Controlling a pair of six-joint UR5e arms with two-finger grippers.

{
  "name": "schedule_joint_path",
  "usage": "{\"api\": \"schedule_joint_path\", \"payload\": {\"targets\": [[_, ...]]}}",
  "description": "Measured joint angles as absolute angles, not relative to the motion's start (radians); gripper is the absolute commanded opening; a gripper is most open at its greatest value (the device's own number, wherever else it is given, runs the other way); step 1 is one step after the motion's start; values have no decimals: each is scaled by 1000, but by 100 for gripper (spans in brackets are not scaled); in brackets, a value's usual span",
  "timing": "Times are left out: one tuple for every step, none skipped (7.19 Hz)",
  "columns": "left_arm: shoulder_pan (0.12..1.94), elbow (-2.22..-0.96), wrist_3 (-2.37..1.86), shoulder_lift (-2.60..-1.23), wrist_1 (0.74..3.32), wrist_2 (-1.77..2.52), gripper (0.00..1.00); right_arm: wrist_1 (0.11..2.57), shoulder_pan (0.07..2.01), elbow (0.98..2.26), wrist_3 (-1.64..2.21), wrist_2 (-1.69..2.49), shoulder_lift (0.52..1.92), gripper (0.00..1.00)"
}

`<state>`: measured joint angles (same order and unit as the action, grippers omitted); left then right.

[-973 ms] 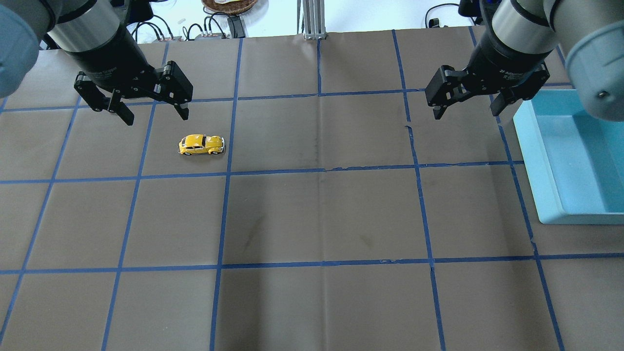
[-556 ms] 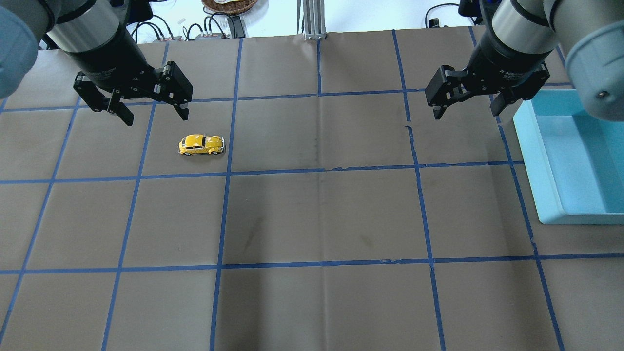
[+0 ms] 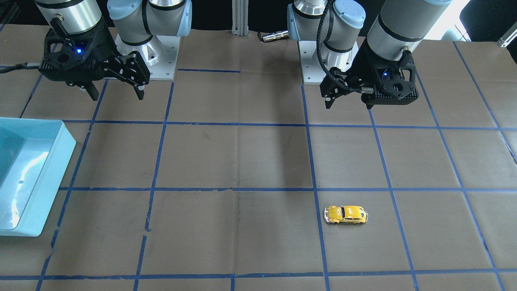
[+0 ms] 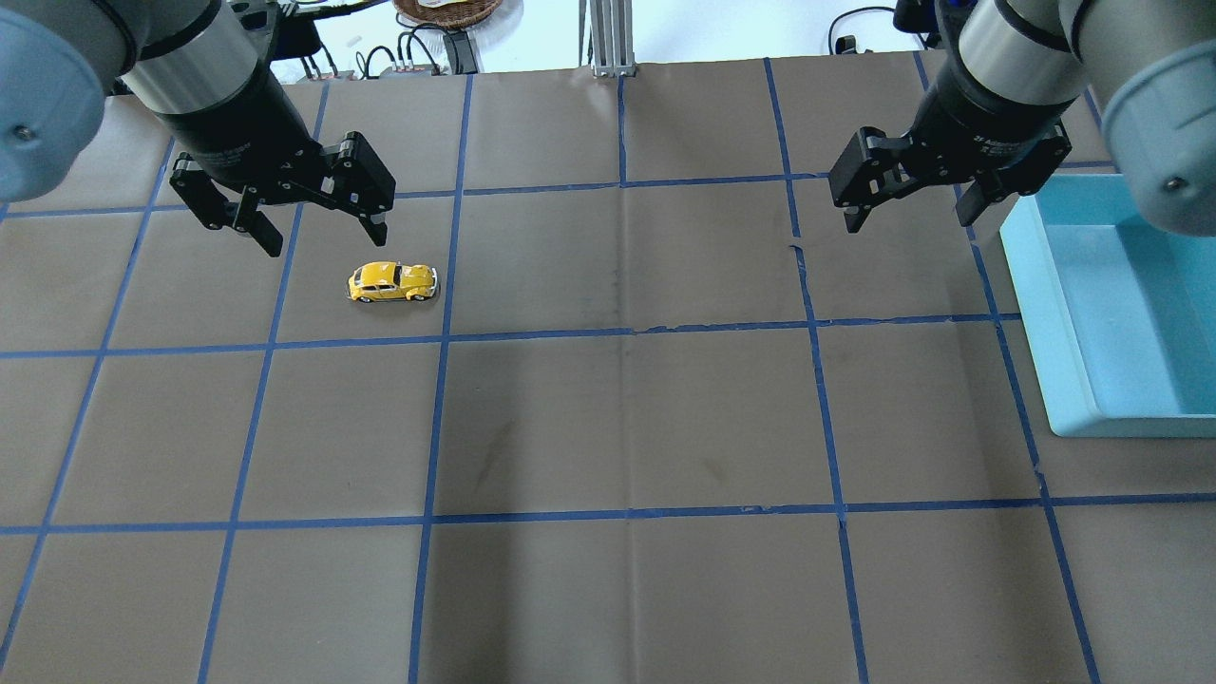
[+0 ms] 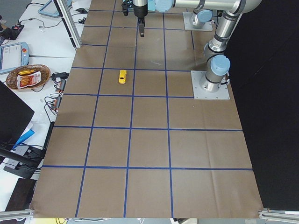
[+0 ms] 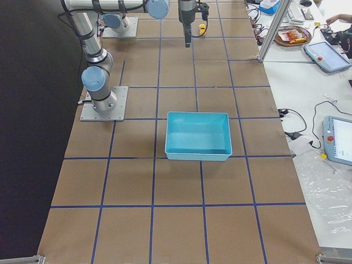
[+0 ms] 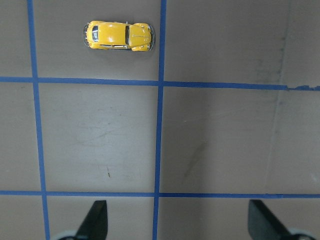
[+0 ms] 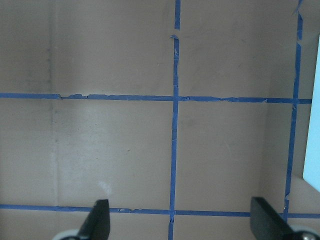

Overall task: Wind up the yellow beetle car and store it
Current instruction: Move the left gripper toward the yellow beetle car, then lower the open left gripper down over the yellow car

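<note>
The yellow beetle car [image 4: 392,282] stands on its wheels on the brown paper, left of the table's middle, lengthwise across the table. It also shows in the front view [image 3: 346,214] and near the top of the left wrist view [image 7: 118,36]. My left gripper [image 4: 326,242] hovers open and empty above the table, just behind and a little left of the car. Its fingertips [image 7: 95,220] are spread wide. My right gripper [image 4: 909,220] hovers open and empty far to the right, beside the blue bin.
A light blue bin [image 4: 1031,304] stands empty at the table's right edge; it also shows in the front view [image 3: 52,169]. Blue tape lines grid the brown paper. Cables and a basket [image 4: 446,9] lie beyond the far edge.
My left gripper has moved right and slightly nearer the car, still open. The car and the right arm have not moved.
</note>
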<state>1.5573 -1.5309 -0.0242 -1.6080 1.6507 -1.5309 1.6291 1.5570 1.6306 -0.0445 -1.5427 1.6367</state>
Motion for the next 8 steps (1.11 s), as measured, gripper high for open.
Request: {"api": "schedule_joint_path", "payload": {"targets": [[1559,-1537,-25,-1616,1651,-1545,100,1629,1557,1630,-45,-1543,1637,99],[1556,-1548,-18,-1617,1648,-1573,100,1629,1557,1630,-44,-1542,1637,99],[1551,-1570,26,-1615,1623,-1594,100,1629,1557,1629,-44,-1542,1637,99],[1546,-1594,131,-1616,1567,-1606,100,1629,1557,1629,-44,-1542,1637,99],[1530,-1611,288,-1623,1503,-1615,100,1629,1557,1630,-44,-1542,1637,99],[1496,-1618,433,-1641,1472,-1614,100,1629,1557,1629,-45,-1542,1637,99],[1461,-1617,543,-1673,1458,-1608,100,1629,1557,1629,-45,-1542,1637,99],[1443,-1611,640,-1720,1447,-1605,100,1629,1557,1629,-46,-1542,1637,99]]}}
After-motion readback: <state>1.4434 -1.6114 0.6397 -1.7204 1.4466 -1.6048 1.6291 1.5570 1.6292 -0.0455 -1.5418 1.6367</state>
